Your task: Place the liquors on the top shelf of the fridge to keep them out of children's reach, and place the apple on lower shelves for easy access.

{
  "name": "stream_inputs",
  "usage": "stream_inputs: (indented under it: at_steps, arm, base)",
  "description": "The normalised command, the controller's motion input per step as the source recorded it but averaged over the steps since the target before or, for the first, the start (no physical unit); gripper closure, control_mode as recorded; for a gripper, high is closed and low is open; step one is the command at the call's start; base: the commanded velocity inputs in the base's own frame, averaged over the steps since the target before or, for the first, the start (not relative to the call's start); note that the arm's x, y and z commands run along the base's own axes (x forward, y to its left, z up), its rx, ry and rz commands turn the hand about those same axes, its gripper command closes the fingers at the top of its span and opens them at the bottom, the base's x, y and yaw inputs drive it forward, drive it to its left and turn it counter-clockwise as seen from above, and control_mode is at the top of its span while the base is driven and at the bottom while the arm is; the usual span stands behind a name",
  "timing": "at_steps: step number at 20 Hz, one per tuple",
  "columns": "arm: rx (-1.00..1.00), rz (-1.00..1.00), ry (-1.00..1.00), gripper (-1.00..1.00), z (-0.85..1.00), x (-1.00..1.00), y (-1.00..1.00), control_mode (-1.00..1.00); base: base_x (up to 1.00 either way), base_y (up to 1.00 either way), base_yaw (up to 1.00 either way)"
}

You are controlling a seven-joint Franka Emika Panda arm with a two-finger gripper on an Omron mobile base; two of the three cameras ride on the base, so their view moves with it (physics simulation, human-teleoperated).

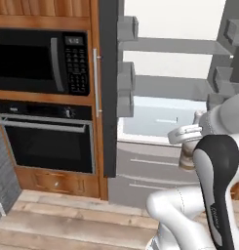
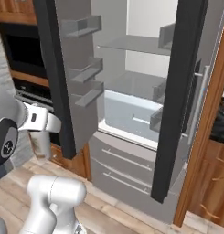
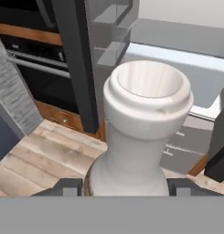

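STEP: carrying the pale liquor bottle (image 3: pixel 143 132) toward the open fridge (image 2: pixel 131 91) | TOOL: my tool (image 3: pixel 127 185) clamped around the bottle's body | BOTTLE: held low before the fridge, long axis along my fingers, mouth facing up and back toward my wrist camera | NEXT: I reckon lift and reach far to the top shelf (image 2: pixel 136 44), keeping off the doors
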Motion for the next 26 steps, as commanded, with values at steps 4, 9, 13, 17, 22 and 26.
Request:
stream_inputs:
  at_steps: [4,9,13,17,22,26]
  arm:
    - [0.00,0.00,0.00,1.00,0.00,0.00,0.00,1.00]
    - [0.00,0.00,0.00,1.00,0.00,0.00,0.00,1.00]
    - [0.00,0.00,0.00,1.00,0.00,0.00,0.00,1.00]
    - [0.00,0.00,0.00,1.00,0.00,0.00,0.00,1.00]
    - [0.00,0.00,0.00,1.00,0.00,0.00,0.00,1.00]
    - [0.00,0.00,0.00,1.00,0.00,0.00,0.00,1.00]
  base:
    - [0.25,0.45,-0.41]
    - [0.19,0.01,-0.34]
    - [0.18,-0.04,-0.32]
    - [0.21,-0.11,-0.29]
    - [0.28,-0.19,-0.20]
    - [0.41,-0.24,-0.05]
